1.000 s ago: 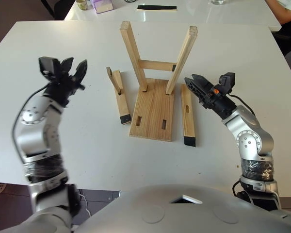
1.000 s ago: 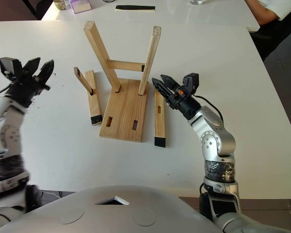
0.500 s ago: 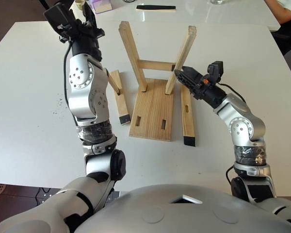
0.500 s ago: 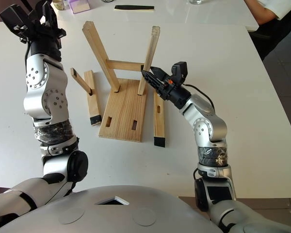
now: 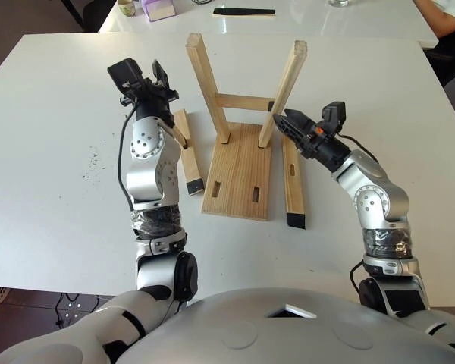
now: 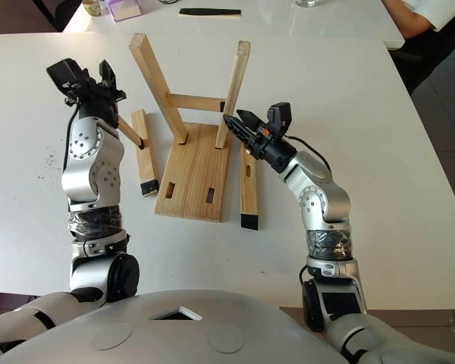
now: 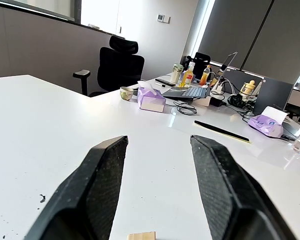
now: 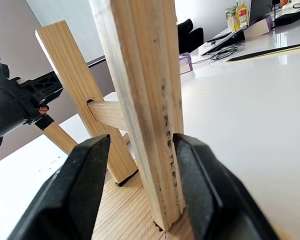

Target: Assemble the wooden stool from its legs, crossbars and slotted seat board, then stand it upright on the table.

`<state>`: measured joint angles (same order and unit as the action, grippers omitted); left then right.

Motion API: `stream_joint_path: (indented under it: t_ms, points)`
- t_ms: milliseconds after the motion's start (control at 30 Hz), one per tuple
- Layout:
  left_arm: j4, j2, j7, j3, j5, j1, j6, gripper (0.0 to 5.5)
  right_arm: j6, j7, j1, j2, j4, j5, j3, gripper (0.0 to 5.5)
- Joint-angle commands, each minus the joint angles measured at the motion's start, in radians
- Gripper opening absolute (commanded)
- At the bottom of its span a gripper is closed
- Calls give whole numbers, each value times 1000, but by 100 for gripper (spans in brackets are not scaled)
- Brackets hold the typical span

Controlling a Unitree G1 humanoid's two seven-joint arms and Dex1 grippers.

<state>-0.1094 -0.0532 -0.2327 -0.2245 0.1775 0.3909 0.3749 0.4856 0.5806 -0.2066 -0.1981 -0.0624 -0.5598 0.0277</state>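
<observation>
Lying flat on the white desk (image 5: pixel 53 197), the seat board (image 5: pixel 239 173) has its long axis running from the near edge toward the far edge, with two empty slots (image 5: pixel 216 187) at its near end. Two legs stand in its far end, the left one (image 5: pixel 208 87) and the right one (image 5: pixel 284 89), splaying apart as they rise and joined by one crossbar (image 5: pixel 245 101). Two more legs lie on the desk parallel to the board: one just beside its right edge (image 5: pixel 293 182) and one near its left edge (image 5: pixel 188 155), each with a black near end. A second crossbar (image 5: pixel 174 123) sticks up at a tilt from the left loose leg.

The right gripper (image 5: pixel 284 123) is about halfway up the right standing leg, its fingers (image 8: pixel 87 180) spread to either side of the wood. The left gripper (image 5: pixel 155 82) is raised above the left loose leg, fingers (image 7: pixel 102 185) apart and empty.

Behind is another white desk with a purple tissue box (image 7: pixel 151 100), bottles and a laptop, and a black office chair (image 7: pixel 121 62).
</observation>
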Motion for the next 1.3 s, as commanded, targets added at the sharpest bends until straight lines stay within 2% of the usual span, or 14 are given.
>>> stream_joint_path:
  t_ms: [33,200,400,500,600,767,867,967,1100,1300]
  points:
    - [104,-22,7,2,9,-32,17,233,-2,4,-24,-4,17,12,-3,231]
    - [59,-16,2,-26,23,16,-67,233,3,12,-24,-7,11,11,1,231]
    - [-214,42,-67,-19,-59,64,-64,233,8,14,-13,-9,4,9,2,231]
    - [-328,44,-122,-52,-84,22,43,233,8,5,14,-8,-16,11,4,231]
    - [-456,-10,-174,-112,-67,-139,285,233,15,-4,34,-9,-38,5,9,231]
    - [-633,-63,-119,-52,-35,-403,500,233,16,12,40,-28,-30,17,6,231]
    - [-602,-69,-53,7,30,-421,633,255,17,-1,74,-26,-50,21,3,231]
    - [-530,-47,11,79,71,-390,744,306,18,-2,78,-28,-47,30,-10,231]
    - [-484,-61,-2,84,63,-364,784,365,20,8,41,-42,-16,34,-6,231]
    - [-424,-38,-8,92,46,-321,795,368,8,19,20,-47,11,41,-11,231]
